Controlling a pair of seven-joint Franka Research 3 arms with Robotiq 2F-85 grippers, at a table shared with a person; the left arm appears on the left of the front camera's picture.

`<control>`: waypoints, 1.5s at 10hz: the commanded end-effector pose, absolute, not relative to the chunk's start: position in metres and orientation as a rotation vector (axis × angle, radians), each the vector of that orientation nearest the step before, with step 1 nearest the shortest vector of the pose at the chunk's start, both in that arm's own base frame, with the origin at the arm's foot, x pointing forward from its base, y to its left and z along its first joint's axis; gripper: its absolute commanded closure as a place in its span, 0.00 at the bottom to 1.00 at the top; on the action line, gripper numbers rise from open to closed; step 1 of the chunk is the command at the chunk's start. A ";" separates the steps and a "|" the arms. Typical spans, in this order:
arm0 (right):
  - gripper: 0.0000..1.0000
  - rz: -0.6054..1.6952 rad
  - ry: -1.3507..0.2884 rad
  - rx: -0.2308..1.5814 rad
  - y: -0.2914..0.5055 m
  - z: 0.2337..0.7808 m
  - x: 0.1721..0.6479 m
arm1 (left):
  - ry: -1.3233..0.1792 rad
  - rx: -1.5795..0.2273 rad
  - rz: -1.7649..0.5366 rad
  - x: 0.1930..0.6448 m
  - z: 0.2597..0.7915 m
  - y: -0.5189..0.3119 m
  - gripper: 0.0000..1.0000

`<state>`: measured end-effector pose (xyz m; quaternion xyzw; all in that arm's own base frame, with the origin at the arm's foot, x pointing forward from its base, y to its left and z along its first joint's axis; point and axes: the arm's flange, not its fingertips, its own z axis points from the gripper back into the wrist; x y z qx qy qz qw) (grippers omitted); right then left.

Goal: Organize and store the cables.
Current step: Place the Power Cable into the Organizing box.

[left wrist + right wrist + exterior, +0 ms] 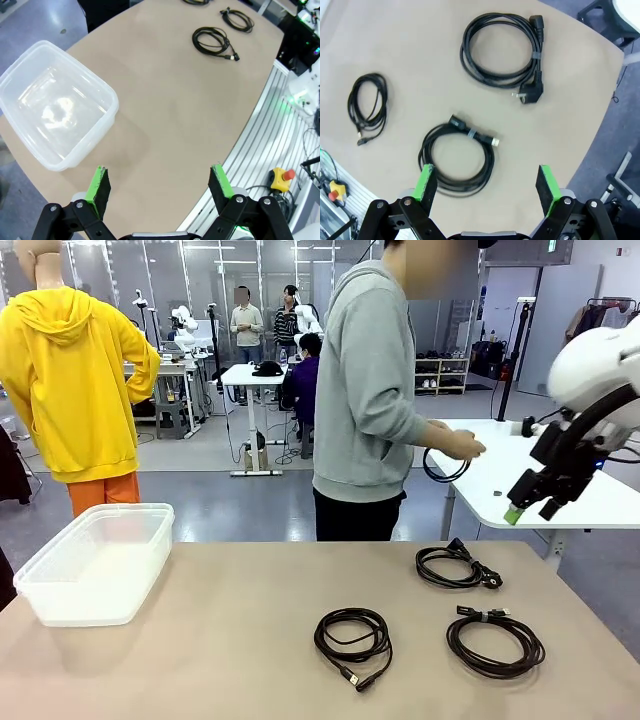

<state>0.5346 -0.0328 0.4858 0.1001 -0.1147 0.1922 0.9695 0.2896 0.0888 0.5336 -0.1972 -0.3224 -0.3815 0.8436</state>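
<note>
Ok, quick status. L claw point(159, 175) is released, jaws wide w/ nothing between them, hanging over the desk point(170, 110) just robot-side of the clear bin point(97, 134). R claw point(486, 177) is released too, hanging high over the desk end farthest from the bin, looking straight down on the cables.

Three black coils lie flat on the desk, all well to the R of the bin and apart from each other. Closest to the bin is the thin cable point(324, 640) w/ a small plug end. Farther from the bin is the tied cable point(470, 135), a light band round it near its connectors; on the R wrist cam it sits right under my claw. Beyond that, on the person's side, is the power cord point(536, 52) w/ its chunky plugs.

The person point(365, 390) stands across the desk, R of the bin, and one hand point(462, 445) holds a fourth loop point(444, 480) up off the desk.
</note>
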 end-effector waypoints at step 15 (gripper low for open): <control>0.00 0.086 -0.185 -0.008 -0.001 0.299 0.701 | -0.687 -0.426 -0.823 0.290 0.534 0.089 0.00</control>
